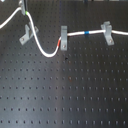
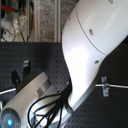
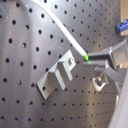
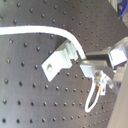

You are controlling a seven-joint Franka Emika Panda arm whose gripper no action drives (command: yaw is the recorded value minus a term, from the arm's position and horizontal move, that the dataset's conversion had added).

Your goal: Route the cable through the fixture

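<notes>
The white cable (image 1: 47,52) comes from the first exterior view's left, rises to my gripper (image 1: 23,8), then drops past the grey V-forked fixture (image 1: 29,34). It sags, then climbs with its red band (image 1: 61,45) at the narrow clip. Its blue band (image 1: 87,33) lies further right. In both wrist views my gripper (image 3: 93,62) (image 4: 85,59) is shut on the cable (image 3: 64,31) (image 4: 30,30), right beside the fixture (image 3: 54,77) (image 4: 59,60). The cable passes clear of the fixture's prongs. It does not sit between them.
A narrow upright clip (image 1: 64,35) and a broader clip (image 1: 106,33) hold the cable along the back of the black perforated board (image 1: 65,90). In the second exterior view the white arm (image 2: 92,45) hides most of the scene; one clip (image 2: 104,86) shows on the right.
</notes>
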